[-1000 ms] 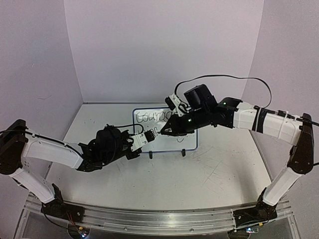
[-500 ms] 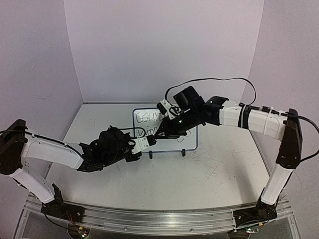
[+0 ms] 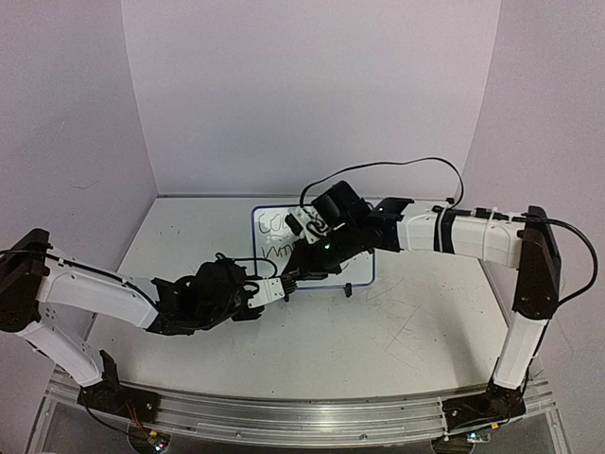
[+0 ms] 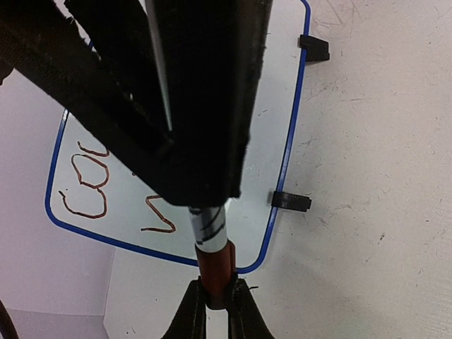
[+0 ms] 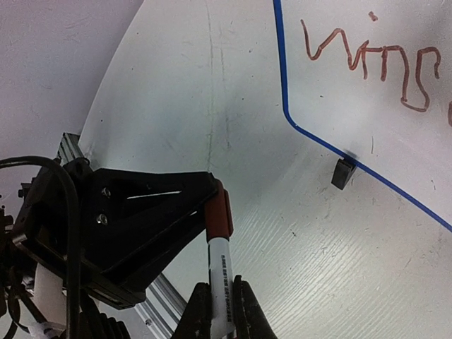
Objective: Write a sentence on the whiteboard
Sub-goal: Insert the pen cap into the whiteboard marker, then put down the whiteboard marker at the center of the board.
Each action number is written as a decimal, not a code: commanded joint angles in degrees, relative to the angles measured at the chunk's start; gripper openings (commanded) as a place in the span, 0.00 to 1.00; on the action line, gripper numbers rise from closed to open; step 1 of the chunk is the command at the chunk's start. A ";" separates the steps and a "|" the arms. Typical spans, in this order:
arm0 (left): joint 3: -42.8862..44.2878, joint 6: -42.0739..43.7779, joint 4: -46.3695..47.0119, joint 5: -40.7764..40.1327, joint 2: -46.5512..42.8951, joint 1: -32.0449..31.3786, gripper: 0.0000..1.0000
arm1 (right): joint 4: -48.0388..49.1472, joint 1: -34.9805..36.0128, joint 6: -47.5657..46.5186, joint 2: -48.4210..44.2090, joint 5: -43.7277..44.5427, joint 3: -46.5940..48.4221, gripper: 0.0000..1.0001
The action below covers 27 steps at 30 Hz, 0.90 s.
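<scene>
right claw (image 3: 301, 269) has swung off the board (image 3: 359, 270) to its near left corner, pinching the marker (image 5: 220, 272). left claw (image 3: 282, 288) pinches the cap (image 4: 215, 263). likely recapping: keep both in line and push straight till seated. beyond, the board rests on the surface (image 3: 397, 331), sentence (image 5: 367, 60) written.

I count one whiteboard (image 4: 282, 85), one marker (image 5: 219, 247), two black clip feet (image 4: 290, 201), and two arms: left arm (image 3: 95, 293), right arm (image 3: 463, 232).
</scene>
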 commanded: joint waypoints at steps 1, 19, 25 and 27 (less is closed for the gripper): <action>2.55 -0.07 14.15 5.43 -5.48 -5.71 0.00 | 8.62 1.49 1.77 1.02 0.06 -2.36 0.00; -2.80 -11.86 9.32 -7.55 -6.47 -8.35 0.00 | 12.19 -2.72 0.11 -24.37 10.17 -19.52 0.55; -2.24 -20.80 -0.86 -4.02 -7.85 -8.28 0.00 | 6.42 -4.78 -4.62 -38.83 19.26 -18.27 0.80; -1.08 -26.11 -5.22 -1.66 -7.22 -8.28 0.00 | 5.72 -4.78 -6.61 -43.07 23.56 -17.53 0.84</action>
